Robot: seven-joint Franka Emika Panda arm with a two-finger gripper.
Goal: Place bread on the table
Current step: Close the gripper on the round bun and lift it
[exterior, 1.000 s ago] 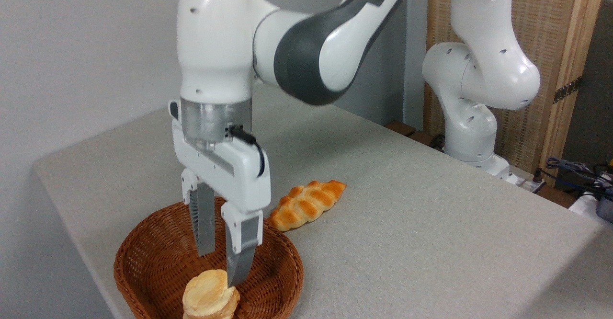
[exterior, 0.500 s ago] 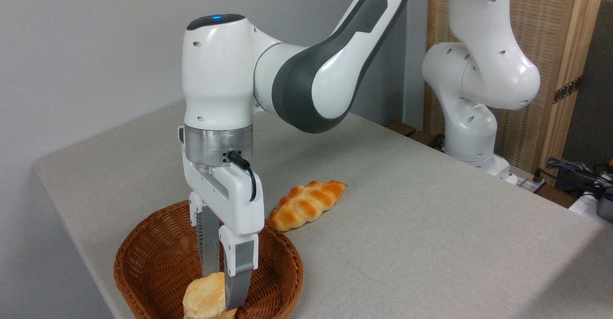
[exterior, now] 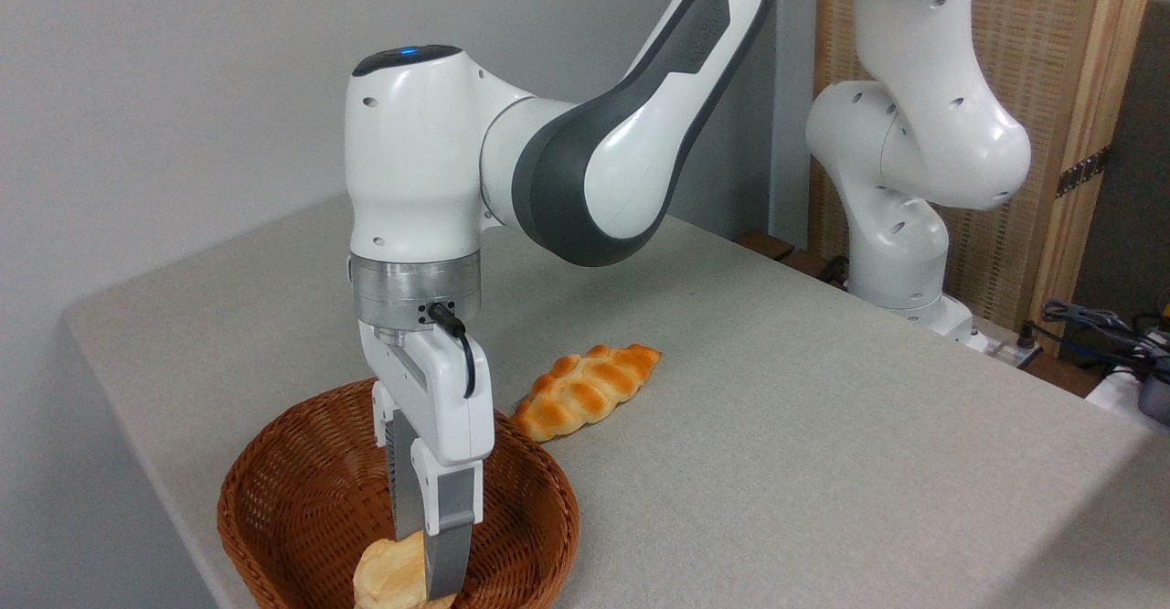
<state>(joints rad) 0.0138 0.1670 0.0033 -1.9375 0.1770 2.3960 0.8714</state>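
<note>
One broad counter [exterior: 823,426] fills the scene, carrying a wicker basket [exterior: 292,499] at its near left corner and a long braided loaf [exterior: 585,389] just beside the basket. Inside the basket sits the bun [exterior: 384,577]. The end effector [exterior: 430,563] reaches down into the basket, starting to close around the bun, not yet gripping it. Lifting, carrying and setting down all remain, by my judgement.
</note>
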